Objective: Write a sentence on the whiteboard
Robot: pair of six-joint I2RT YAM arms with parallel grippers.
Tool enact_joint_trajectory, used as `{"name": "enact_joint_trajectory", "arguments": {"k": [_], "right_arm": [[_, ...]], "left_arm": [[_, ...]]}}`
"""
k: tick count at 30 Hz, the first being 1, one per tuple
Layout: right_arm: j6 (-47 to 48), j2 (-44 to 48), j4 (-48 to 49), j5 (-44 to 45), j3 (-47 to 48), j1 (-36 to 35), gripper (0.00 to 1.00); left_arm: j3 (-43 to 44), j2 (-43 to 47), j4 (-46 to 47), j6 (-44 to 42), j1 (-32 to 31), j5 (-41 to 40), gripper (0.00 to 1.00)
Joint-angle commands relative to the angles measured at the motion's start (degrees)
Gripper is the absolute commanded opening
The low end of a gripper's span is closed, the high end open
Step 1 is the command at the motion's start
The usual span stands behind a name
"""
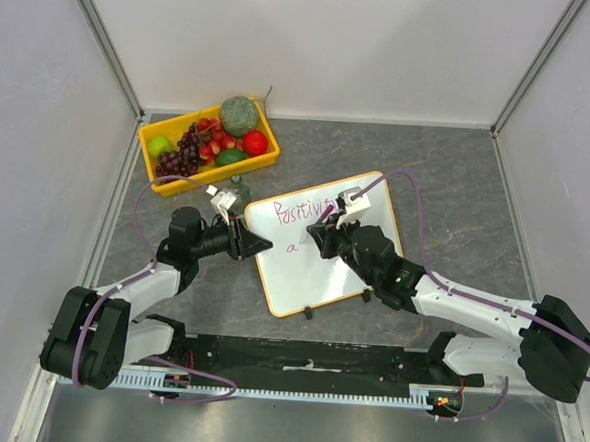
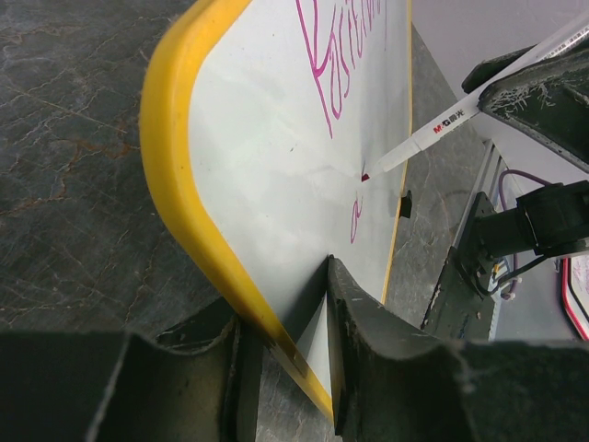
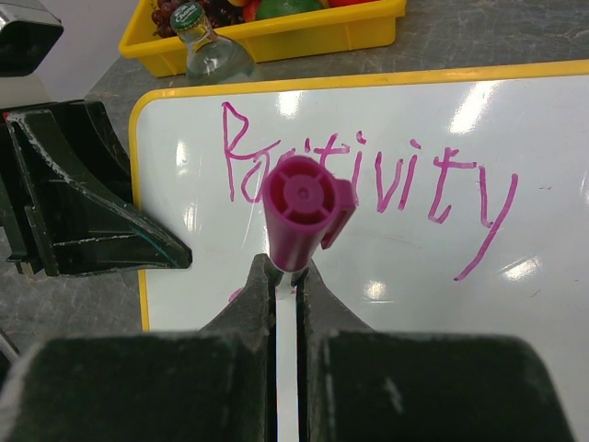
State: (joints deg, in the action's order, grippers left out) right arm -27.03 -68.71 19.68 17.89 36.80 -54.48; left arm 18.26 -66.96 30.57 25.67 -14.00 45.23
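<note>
The whiteboard (image 1: 317,277), white with a yellow-orange frame, lies tilted at the table's middle. The sentence (image 1: 301,211) on it reads "Positivity" (image 3: 405,184) in pink, with one small mark (image 1: 293,247) below the word. My left gripper (image 1: 262,244) is shut on the whiteboard's left edge; in the left wrist view its jaws (image 2: 285,313) pinch the yellow frame (image 2: 175,184). My right gripper (image 1: 324,231) is shut on a white pen (image 2: 433,129) with a magenta cap (image 3: 299,207). The pen's tip (image 2: 365,177) touches the board just to the right of the small mark (image 2: 354,221).
A yellow tray (image 1: 218,173) of fruit stands at the back left. A small bottle (image 1: 239,193) stands between the tray and the whiteboard's top left corner, close to my left gripper. Grey walls close in the table on three sides.
</note>
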Motion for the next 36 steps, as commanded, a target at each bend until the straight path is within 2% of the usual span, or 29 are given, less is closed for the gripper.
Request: {"name": "enact_joint_trajectory", "arguments": {"k": [1, 17, 36], "right_arm": [[-0.31, -0.29, 0.97, -1.01, 0.91, 0.25, 0.0], [-0.22, 3.05, -1.4, 0.12, -2.52, 0.25, 0.0], [2.86, 4.81, -2.37, 2.33, 3.02, 0.86, 0.0]], "left_arm": [[0.28, -0.98, -1.3, -4.23, -0.77, -0.58, 0.02], [0.28, -0.98, -1.3, -4.23, -0.68, -0.58, 0.02], [0.2, -0.81, -1.3, -4.23, -0.77, -0.67, 0.02]]}}
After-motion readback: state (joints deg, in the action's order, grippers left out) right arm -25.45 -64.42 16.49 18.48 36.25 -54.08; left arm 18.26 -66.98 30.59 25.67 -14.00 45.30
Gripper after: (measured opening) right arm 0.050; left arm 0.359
